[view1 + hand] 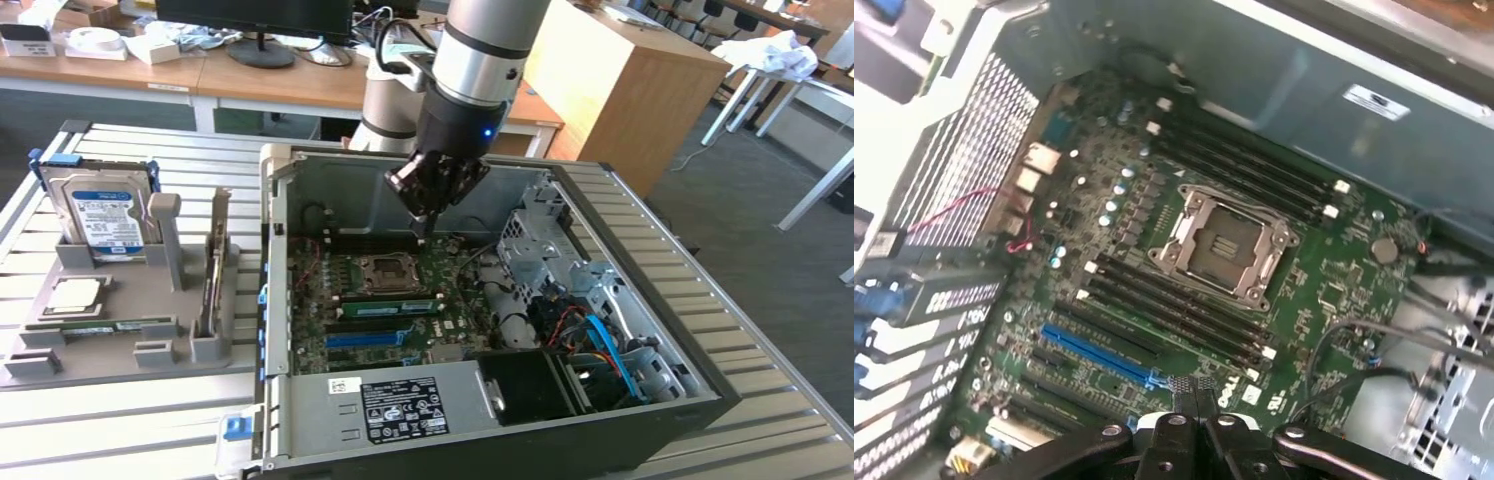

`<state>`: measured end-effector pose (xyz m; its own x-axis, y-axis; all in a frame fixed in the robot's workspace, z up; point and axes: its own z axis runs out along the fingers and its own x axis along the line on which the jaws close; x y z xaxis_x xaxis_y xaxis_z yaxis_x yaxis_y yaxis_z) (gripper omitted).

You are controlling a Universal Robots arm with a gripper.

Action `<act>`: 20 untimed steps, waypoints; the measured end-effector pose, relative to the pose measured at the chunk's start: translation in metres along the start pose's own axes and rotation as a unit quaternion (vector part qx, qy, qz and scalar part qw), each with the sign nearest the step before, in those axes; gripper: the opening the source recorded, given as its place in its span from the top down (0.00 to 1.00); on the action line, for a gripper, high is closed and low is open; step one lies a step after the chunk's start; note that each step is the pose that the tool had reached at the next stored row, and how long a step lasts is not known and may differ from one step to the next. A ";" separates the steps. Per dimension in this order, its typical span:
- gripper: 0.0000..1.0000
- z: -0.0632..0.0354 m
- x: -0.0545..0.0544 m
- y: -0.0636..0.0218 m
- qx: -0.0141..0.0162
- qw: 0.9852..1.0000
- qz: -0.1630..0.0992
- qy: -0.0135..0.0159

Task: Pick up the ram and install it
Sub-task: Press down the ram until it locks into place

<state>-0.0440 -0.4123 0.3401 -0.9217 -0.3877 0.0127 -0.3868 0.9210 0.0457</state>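
The ram (114, 326), a long thin green stick, lies flat in a grey holder (134, 350) at the exterior view's left, outside the computer case. My gripper (424, 230) hangs inside the open case (641, 300), far from the ram. It is over the motherboard (387, 300) at the black memory slots (1244, 175) in front of the processor socket (1219, 245). Its fingers are shut tip to tip with nothing between them (1197, 392). The black slots on both sides of the socket look dark from above.
The holder also carries a hard drive (104, 215), a silver processor chip (74, 295) and an upright card (214, 275). Inside the case are a blue slot (1099, 352), cables and drive cages (574, 270) and a power supply (387, 405). Desks stand behind.
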 end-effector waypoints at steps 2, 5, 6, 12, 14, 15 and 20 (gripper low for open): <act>0.90 0.0002 0.000 0.0000 0.000 1.000 0.017 -0.001; 0.90 0.0006 0.000 0.0000 -0.001 0.999 0.042 -0.002; 0.90 0.0007 0.000 0.0000 -0.001 0.999 0.050 -0.002; 0.90 0.0013 0.000 0.0000 -0.001 0.995 0.099 -0.005; 0.90 0.0015 0.000 0.0000 -0.001 0.993 0.115 -0.005; 0.90 0.0016 0.000 0.0000 -0.002 0.992 0.122 -0.006; 0.90 0.0018 0.000 0.0001 -0.002 0.989 0.144 -0.007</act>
<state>-0.0442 -0.4122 0.3383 -0.9941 -0.1078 0.0127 -0.1071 0.9932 0.0457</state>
